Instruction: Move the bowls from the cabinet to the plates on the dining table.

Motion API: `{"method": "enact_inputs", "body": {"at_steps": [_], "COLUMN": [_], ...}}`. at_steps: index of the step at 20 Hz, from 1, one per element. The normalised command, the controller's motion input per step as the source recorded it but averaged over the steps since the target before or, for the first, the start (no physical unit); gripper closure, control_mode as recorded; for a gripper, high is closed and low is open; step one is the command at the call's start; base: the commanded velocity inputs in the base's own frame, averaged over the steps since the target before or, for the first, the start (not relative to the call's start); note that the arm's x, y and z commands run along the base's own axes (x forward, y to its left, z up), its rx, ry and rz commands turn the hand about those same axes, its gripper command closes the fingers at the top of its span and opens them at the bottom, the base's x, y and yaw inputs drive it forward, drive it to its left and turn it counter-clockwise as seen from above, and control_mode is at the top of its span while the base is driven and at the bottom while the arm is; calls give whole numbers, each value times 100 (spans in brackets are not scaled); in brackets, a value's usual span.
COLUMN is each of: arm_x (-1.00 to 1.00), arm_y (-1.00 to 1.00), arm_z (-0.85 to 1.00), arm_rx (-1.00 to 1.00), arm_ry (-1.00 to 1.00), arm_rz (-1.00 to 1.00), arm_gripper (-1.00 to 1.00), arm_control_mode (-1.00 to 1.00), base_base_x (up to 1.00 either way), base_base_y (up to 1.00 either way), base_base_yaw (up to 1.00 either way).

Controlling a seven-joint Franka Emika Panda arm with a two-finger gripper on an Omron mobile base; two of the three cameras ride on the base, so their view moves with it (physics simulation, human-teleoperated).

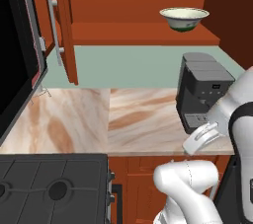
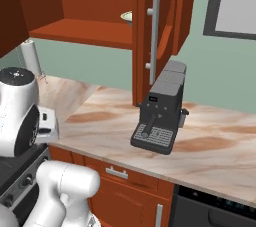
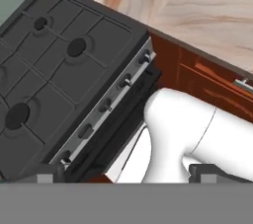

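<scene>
A marble-look counter runs beneath the open red-brown wall cabinet, where a cream, green-banded bowl sits on the shelf's right end, above a black coffee machine. The hand view adds a black stove; the gripper stands wide, empty.

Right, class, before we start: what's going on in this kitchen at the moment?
A white robot arm is parked at the counter beside a black coffee machine. The wall cabinet above stands open, with a cream, green-banded bowl on its shelf. The claw is open, holding nothing, and points down at the stove. The bowl has not been picked up yet.
</scene>
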Motion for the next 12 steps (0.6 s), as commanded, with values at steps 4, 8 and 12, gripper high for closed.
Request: {"method": "enact_inputs", "body": {"at_steps": [4,8,12], "arm_x": [36,23,3], "arm_y": [21,5,-8], "arm_z": [2,21,24], "arm_rx": [-28,-38,-38], "arm_ry": [0,0,0], "arm_rz": [-9,-8,-2], "arm_gripper": [-100,-100,-100], "arm_control_mode": [-100,-100,-100], "base_base_x": [0,0,0], "base_base_y": [0,0,0], "base_base_yaw": [0,0,0]}}
